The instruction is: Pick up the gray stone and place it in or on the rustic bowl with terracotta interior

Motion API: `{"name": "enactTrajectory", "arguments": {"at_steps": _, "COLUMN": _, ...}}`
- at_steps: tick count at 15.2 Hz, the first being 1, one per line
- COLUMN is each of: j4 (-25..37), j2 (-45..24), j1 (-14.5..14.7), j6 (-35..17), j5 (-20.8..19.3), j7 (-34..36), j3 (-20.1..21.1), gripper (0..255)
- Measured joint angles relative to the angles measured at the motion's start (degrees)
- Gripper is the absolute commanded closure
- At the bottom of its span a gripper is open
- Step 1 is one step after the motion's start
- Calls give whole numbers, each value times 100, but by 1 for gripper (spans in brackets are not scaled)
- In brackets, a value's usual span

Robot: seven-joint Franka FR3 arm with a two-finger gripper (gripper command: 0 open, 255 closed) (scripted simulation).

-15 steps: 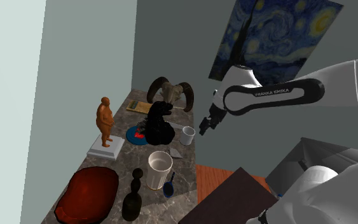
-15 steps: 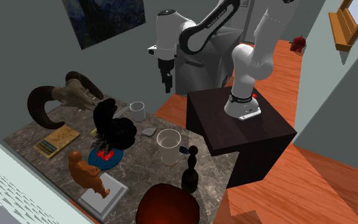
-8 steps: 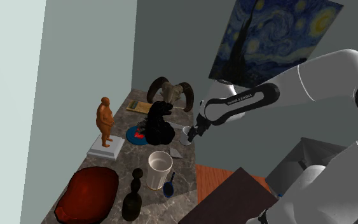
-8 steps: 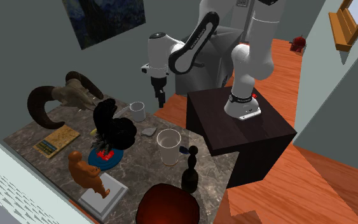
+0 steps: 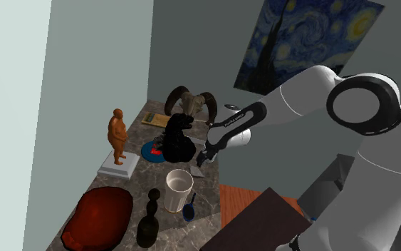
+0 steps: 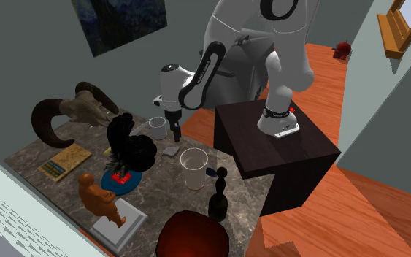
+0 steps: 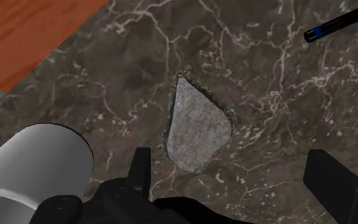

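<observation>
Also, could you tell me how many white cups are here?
2: a small cup beside the hand, a taller cup by the gray stone; others may be hidden.

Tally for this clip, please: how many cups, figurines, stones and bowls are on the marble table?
Cups: 2 (small cup, tall cup)
Figurines: 2 (orange man, black monster)
Stones: 1 (stone)
Bowls: 1 (bowl)
Total: 6
</observation>
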State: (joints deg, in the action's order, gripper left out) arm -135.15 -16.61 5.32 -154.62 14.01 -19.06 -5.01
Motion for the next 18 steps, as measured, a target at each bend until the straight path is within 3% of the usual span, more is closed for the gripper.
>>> {"name": "enactTrajectory", "arguments": {"at_steps": 4, "j4": 559, "j2": -893, "j1": -144, "j6": -309, "j5": 293, "j7": -309, "j3": 264, "gripper": 0}}
{"name": "enactTrajectory", "arguments": {"at_steps": 8, "j4": 808, "j2": -1347, "j1": -219, "j6": -514, "j5": 396, "j7": -421, "j3": 382, "gripper": 0}}
{"name": "enactTrajectory", "arguments": {"at_steps": 18, "j4": 943, "j2": -1731, "j1": -281, "j6": -770, "j5": 479, "j7": -502, "j3": 486, "gripper": 0}}
